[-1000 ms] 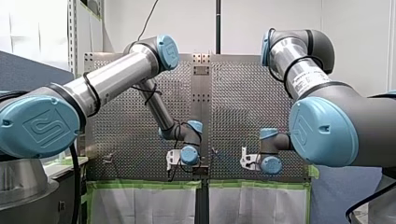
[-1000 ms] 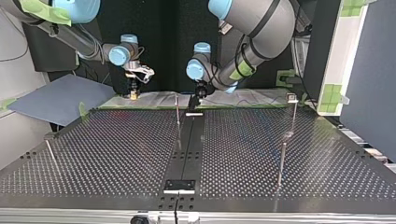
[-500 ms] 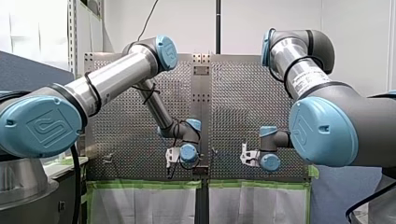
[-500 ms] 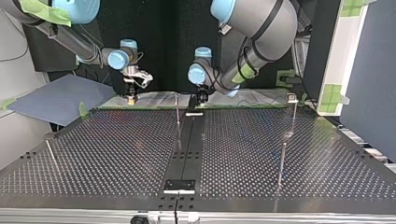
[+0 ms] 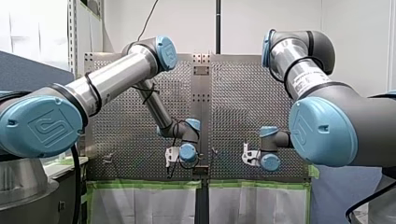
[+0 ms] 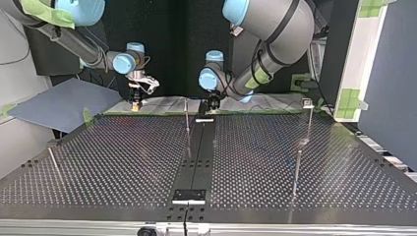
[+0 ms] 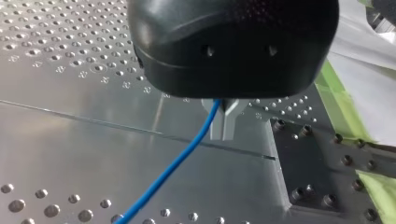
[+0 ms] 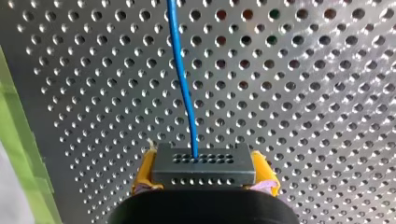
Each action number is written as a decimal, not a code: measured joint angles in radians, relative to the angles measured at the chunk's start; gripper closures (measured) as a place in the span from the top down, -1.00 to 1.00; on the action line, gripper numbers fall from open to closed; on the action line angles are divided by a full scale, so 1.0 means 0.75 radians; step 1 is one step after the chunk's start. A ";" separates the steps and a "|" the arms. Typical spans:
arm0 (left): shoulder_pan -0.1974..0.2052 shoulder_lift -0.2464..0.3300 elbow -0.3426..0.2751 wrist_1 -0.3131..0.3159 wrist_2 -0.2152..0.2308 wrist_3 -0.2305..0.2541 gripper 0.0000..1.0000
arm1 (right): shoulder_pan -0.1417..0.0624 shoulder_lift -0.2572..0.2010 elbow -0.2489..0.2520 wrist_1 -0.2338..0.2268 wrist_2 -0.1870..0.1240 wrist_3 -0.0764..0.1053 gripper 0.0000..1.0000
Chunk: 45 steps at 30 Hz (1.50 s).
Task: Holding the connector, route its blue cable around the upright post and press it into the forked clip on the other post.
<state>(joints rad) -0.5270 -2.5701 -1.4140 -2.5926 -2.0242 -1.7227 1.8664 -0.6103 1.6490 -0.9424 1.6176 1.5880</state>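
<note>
Between right fingers point(image 8: 142, 173) — connector point(image 8: 203, 168), blue cable point(image 8: 181, 84) ahead.

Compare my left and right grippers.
The left gripper shows bare metal fingers; the right gripper has yellow pads. The left pinches the blue cable itself; the right clamps the dark connector that the cable enters. Both are shut and sit in front of the upright perforated panel.
</note>
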 joint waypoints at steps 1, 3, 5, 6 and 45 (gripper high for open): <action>0.000 0.000 0.000 0.000 0.000 0.000 -1.00 | 0.000 0.005 -0.005 0.004 0.006 -0.003 -1.00; 0.000 0.000 0.000 -0.001 0.000 0.000 -1.00 | -0.002 0.022 -0.021 0.018 0.023 -0.015 -1.00; 0.000 0.000 0.000 -0.002 0.000 0.000 -1.00 | -0.002 0.045 -0.044 0.039 0.039 -0.027 -1.00; 0.000 0.000 0.000 -0.003 0.000 -0.001 -1.00 | -0.002 0.055 -0.053 0.050 0.044 -0.031 -1.00; 0.061 0.000 0.081 -0.076 0.064 -0.006 -1.00 | -0.015 0.092 -0.301 0.269 0.123 -0.059 -1.00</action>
<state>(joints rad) -0.4810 -2.5699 -1.3530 -2.6494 -1.9763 -1.7272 1.8554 -0.5411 1.4235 -0.7404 1.7100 1.5435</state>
